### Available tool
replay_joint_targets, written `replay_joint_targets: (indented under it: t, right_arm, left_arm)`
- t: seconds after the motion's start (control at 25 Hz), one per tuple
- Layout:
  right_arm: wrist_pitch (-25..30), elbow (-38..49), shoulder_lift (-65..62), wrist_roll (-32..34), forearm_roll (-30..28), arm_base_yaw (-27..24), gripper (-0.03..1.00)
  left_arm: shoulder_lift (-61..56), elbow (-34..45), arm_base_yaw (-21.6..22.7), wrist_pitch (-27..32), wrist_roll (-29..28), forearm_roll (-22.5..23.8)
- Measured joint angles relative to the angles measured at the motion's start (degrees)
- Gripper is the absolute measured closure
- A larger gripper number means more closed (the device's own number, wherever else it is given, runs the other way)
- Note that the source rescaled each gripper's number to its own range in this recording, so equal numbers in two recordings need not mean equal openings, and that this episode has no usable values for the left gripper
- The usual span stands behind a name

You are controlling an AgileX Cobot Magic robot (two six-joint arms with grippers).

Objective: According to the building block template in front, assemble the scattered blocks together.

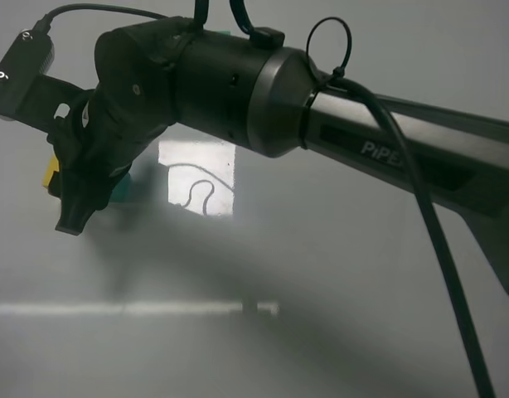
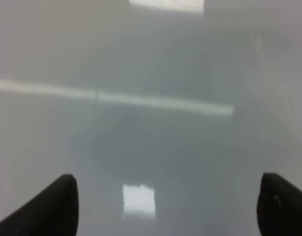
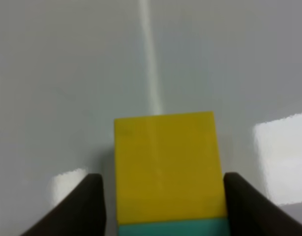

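The left pincer (image 2: 168, 178) hangs apart over the worktop (image 2: 151, 59). The right pincer (image 3: 161, 179) flanks a yellow block (image 3: 166, 147) that touches a teal block (image 3: 173, 228); I cannot tell whether it grips.

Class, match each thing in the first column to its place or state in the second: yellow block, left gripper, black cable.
Things:
1. yellow block
2. left gripper
3. black cable

Places or states:
A. open, nothing between its fingers
B. runs along the right arm
C. between the fingers of the right gripper

Pairs: 1-C, 2-A, 3-B
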Motion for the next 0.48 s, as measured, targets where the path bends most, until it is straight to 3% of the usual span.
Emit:
replay_joint_targets:
  t: [0.12,0.16,0.48]
  right_arm:
    - [0.00,0.00,0.18,0.00,-0.25,-0.26,0.94]
    - [-0.07,0.00,0.25,0.00,-0.25,-0.31,0.96]
    - [-0.02,-0.01,0.25,0.06,-0.29,-0.37,0.96]
  left_arm:
    - [0.00,0.00,0.00,0.00,0.00,0.00]
    - [0.00,0.00,0.00,0.00,0.00,0.00]
    - [0.00,0.00,0.00,-0.04,0.00,0.00]
